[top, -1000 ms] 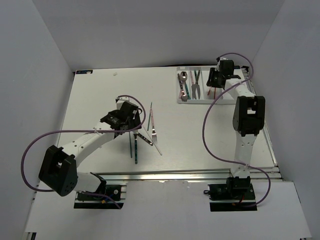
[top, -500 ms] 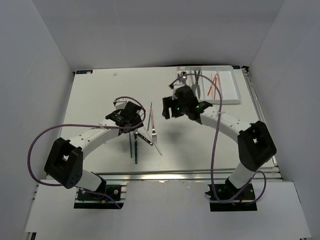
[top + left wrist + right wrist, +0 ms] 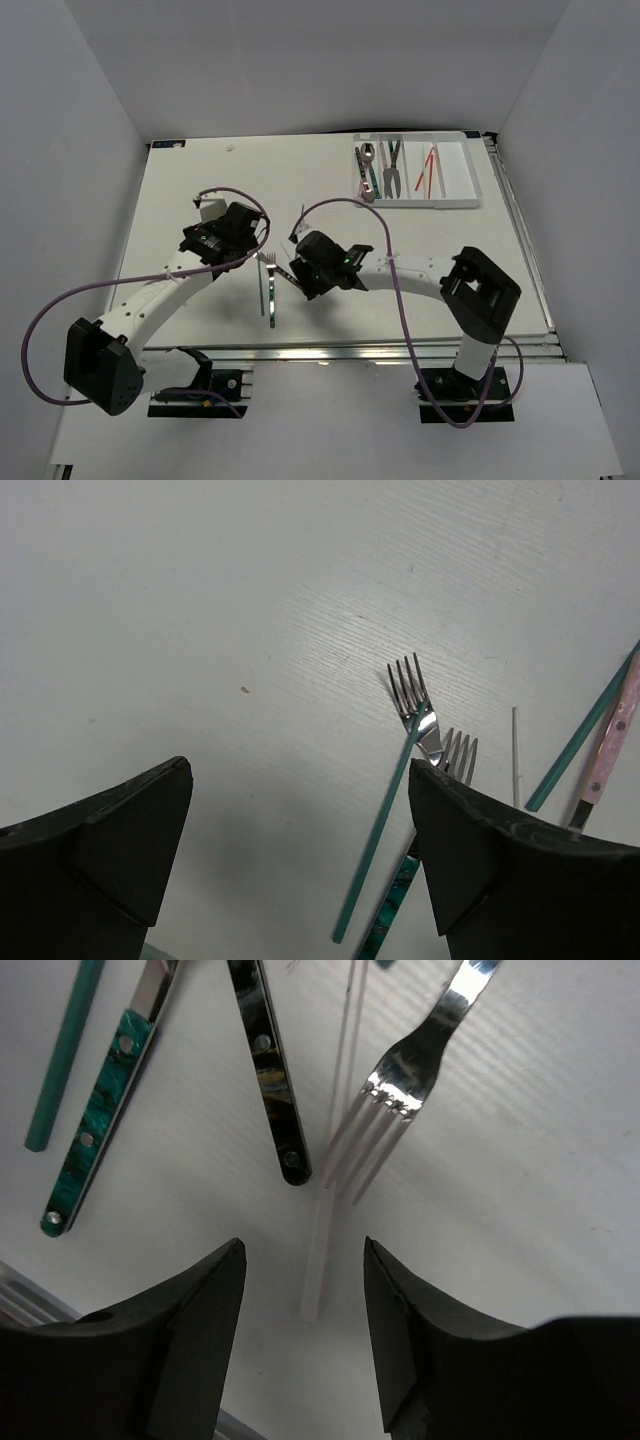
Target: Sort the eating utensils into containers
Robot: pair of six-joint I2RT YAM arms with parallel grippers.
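Loose eating utensils lie mid-table. In the left wrist view these are a dark-handled fork under a teal chopstick, a fork with a marbled teal handle, a pale chopstick, another teal chopstick and a pink handle. My left gripper hangs open just left of them, holding nothing. My right gripper is open and low over the pile. A pale chopstick lies between its jaws, with a gap on each side. A fork head and a dark handle lie just ahead.
The white tray stands at the back right. Its compartments hold a spoon, forks and red chopsticks. The teal fork points toward the table's far edge. White walls enclose the table on three sides.
My right arm swung from the tray at the back right down to the utensil pile mid-table. My left arm drew back to the left, away from the pile.
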